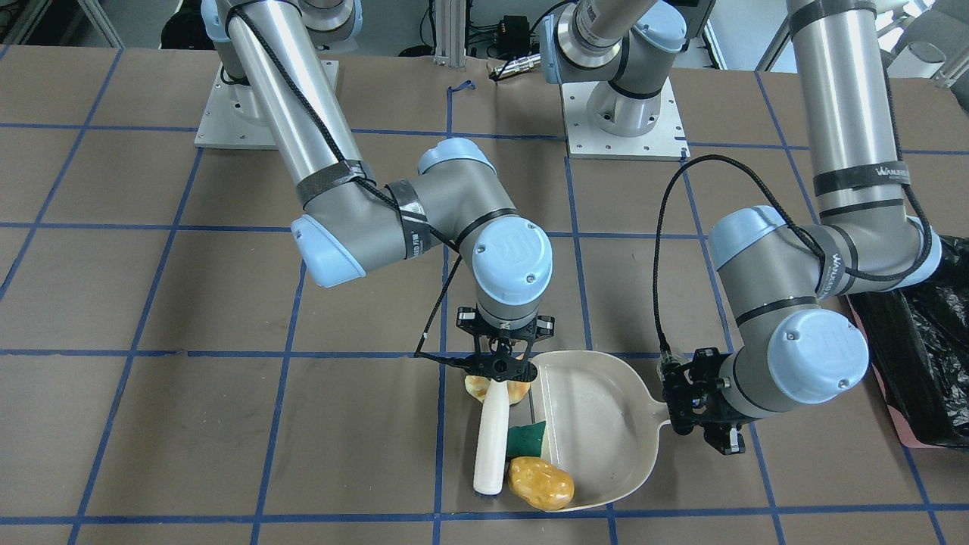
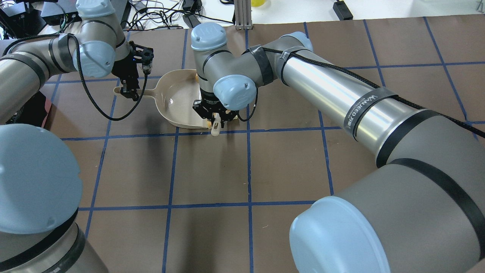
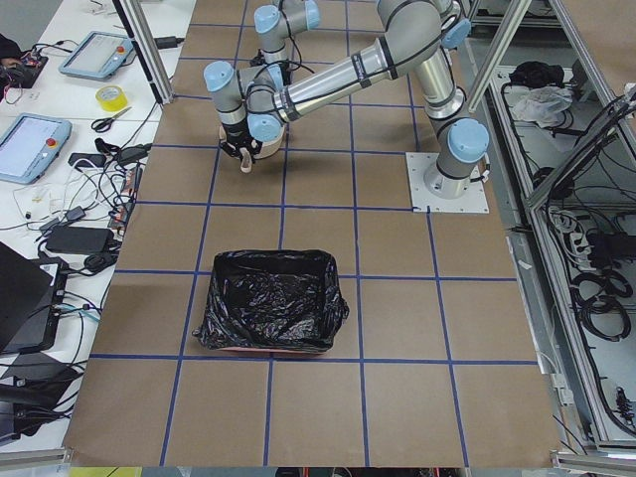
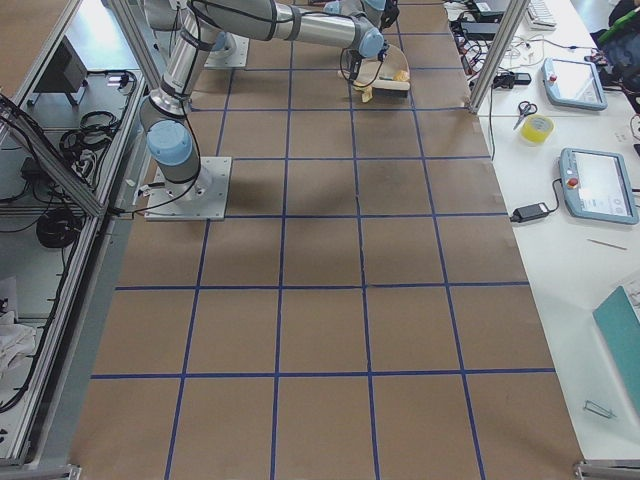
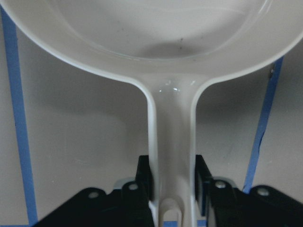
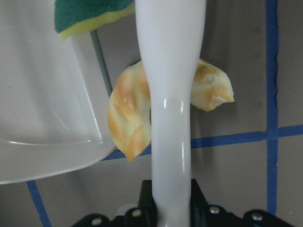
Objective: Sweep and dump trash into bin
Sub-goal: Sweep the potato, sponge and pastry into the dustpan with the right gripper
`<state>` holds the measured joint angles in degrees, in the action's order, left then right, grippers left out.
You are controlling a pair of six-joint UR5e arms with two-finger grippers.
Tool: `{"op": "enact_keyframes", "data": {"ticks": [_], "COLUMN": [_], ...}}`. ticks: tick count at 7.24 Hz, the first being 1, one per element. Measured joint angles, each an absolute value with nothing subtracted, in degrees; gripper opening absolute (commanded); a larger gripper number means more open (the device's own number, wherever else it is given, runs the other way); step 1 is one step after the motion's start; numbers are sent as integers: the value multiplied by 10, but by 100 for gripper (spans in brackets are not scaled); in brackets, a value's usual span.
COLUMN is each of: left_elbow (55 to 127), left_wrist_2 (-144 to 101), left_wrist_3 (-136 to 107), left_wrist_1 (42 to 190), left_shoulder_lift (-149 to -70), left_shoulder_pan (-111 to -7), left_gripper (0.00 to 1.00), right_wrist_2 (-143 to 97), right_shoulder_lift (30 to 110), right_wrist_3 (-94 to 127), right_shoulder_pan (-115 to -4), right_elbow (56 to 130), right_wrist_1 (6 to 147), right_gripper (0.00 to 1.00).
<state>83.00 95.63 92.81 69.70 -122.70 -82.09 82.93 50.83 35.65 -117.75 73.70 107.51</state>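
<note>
My left gripper (image 1: 685, 415) is shut on the handle of the cream dustpan (image 1: 598, 424), which is held with its handle raised off the table; the left wrist view shows the fingers (image 5: 144, 177) clamping the handle. My right gripper (image 1: 501, 371) is shut on a white brush (image 1: 490, 439) held along the pan's open lip. The yellow-brown potato lump (image 1: 540, 483) sits at the lip's near corner. The green sponge wedge (image 1: 528, 437) lies between the brush and the lip. The orange-cream peel (image 6: 128, 123) lies on the table under the brush handle. The black-lined bin (image 3: 270, 313) stands far off on my left.
The bin's black bag (image 1: 920, 356) shows at the front view's right edge, behind my left elbow. Blue tape lines cross the brown table. Tablets, tape and cables lie on the white bench (image 4: 590, 150) beyond the table's far side.
</note>
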Motion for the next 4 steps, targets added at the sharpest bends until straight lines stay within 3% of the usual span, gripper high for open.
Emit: {"op": "enact_keyframes", "data": {"ticks": [4], "left_elbow": [830], "left_wrist_2": [955], "left_wrist_3": [928], "left_wrist_1": [697], "left_shoulder_lift": [-1227], "left_shoulder_pan": [-821], "left_gripper": [0], "right_wrist_2": [780], "right_shoulder_lift": [486], "right_wrist_3": [402], "right_shoulder_pan": [-1226], "right_elbow": [689], "right_wrist_1": [1089], "right_gripper": [0]}}
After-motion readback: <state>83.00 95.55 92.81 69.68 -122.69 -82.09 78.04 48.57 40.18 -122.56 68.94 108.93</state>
